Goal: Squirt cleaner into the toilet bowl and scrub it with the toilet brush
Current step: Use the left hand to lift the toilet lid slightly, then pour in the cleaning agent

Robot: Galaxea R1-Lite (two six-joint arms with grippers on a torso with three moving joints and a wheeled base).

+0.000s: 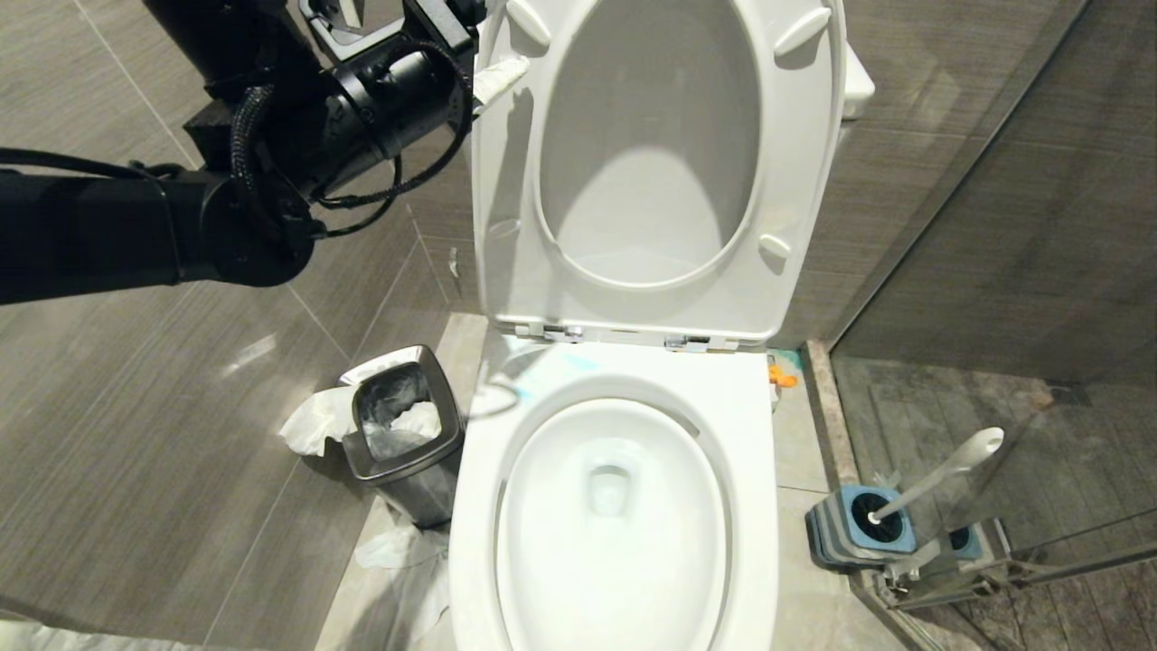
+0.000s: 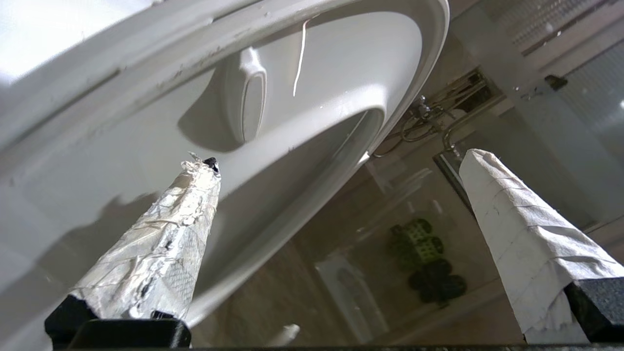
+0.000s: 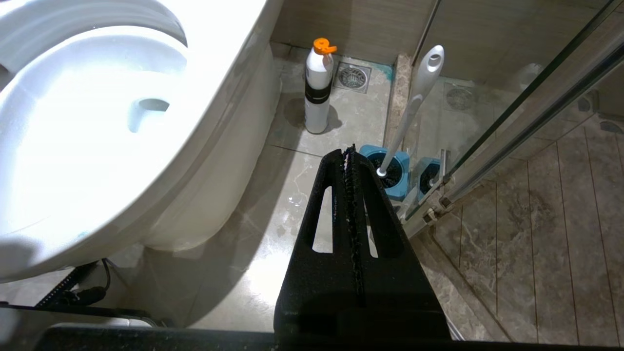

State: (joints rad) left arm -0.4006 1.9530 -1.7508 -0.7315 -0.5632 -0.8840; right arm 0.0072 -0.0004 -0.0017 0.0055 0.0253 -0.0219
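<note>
The toilet bowl (image 1: 755,452) stands open, its seat and lid (image 1: 506,226) raised upright. The water in it (image 1: 610,484) looks faintly turquoise, and a pale bluish smear of cleaner (image 1: 565,364) lies on the rim near the hinges. The toilet brush (image 1: 940,472) stands tilted in its blue holder (image 1: 836,533) on the floor to the right. My left gripper (image 2: 343,158) is open and empty, high beside the raised seat's (image 2: 122,161) upper left edge; one white-wrapped fingertip (image 1: 500,79) shows there. My right gripper (image 3: 350,148) hangs shut and empty, low beside the bowl (image 3: 87,146), short of the brush (image 3: 414,97).
A steel waste bin (image 1: 402,434) with crumpled paper stands left of the toilet. A white bottle with an orange cap (image 3: 318,87) stands on the floor behind the bowl's right side. A glass shower partition (image 1: 994,271) and its rail close off the right.
</note>
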